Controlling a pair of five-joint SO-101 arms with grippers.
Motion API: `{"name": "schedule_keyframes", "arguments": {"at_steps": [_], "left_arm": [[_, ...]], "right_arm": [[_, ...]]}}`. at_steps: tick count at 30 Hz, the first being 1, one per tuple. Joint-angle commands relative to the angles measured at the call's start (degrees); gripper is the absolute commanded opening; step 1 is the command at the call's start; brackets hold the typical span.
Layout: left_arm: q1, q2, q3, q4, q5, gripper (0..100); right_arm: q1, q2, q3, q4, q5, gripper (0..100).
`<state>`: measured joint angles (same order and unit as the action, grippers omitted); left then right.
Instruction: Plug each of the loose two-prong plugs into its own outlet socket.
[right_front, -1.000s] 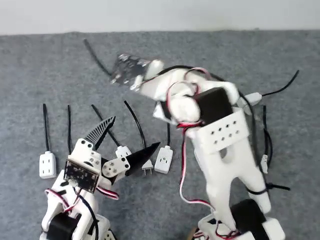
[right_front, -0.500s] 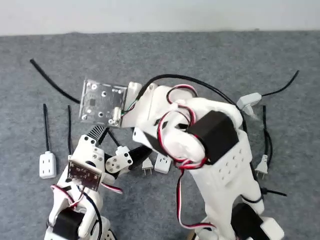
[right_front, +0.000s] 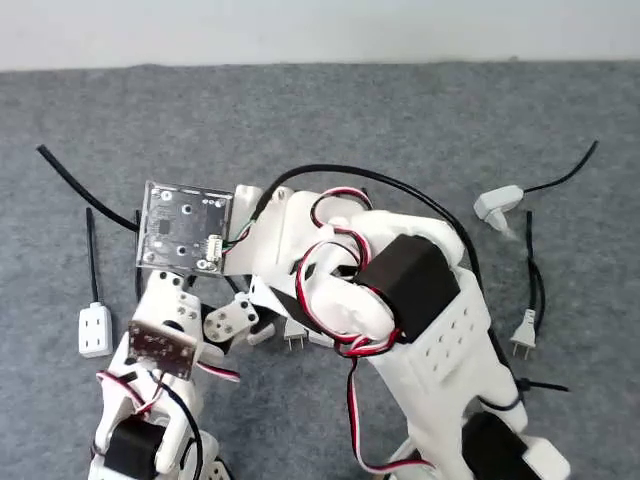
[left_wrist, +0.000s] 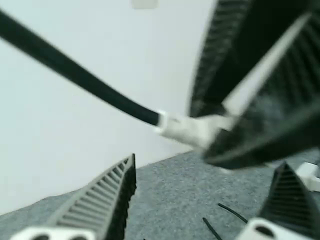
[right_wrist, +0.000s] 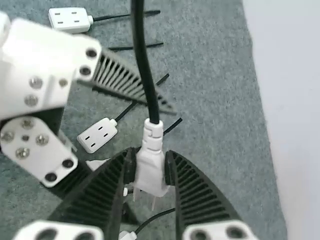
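Note:
My right gripper (right_wrist: 149, 153) is shut on a white two-prong plug (right_wrist: 151, 167), whose black cable (right_wrist: 142, 60) runs away from the fingers. In the high view that cable (right_front: 80, 180) trails to the far left from under the right arm's wrist board (right_front: 185, 228). My left gripper (left_wrist: 207, 165) is open, and the held plug (left_wrist: 187, 129) hangs in front of it. A white outlet socket (right_wrist: 97, 135) lies on the carpet just beside the left gripper's black finger (right_wrist: 125, 82). Another loose plug (right_front: 293, 338) lies by the left arm.
More white sockets lie at the left (right_front: 95, 330) (right_wrist: 70, 19). On the right lie a loose plug (right_front: 522, 335) and a white corded piece (right_front: 497, 203). The right arm (right_front: 400, 300) crosses the middle of the grey carpet over the left arm (right_front: 160, 350).
The right arm has swung from the back down and left, over the left gripper, carrying the plug. Its cable end has swept out to the left.

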<state>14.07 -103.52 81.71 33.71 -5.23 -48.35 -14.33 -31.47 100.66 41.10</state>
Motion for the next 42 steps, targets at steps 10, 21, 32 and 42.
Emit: {"name": "schedule_keyframes", "arguments": {"at_steps": [10,21,32,42], "left_arm": [[-0.9,-0.9,-1.0,0.4,1.9,41],[6.2,-1.1,-6.7,10.5,3.4,41],[6.3,-1.0,-9.8,7.7,6.4,41],[1.3,-0.9,-2.8,-0.7,4.8,41]], "right_arm": [[-0.2,-6.7,5.5,2.2,-0.8,0.9],[0.6,-7.0,6.1,1.7,-0.4,0.9],[0.3,-7.4,6.1,0.9,-0.5,0.9],[0.1,-9.5,6.0,1.9,-1.0,0.9]]}}
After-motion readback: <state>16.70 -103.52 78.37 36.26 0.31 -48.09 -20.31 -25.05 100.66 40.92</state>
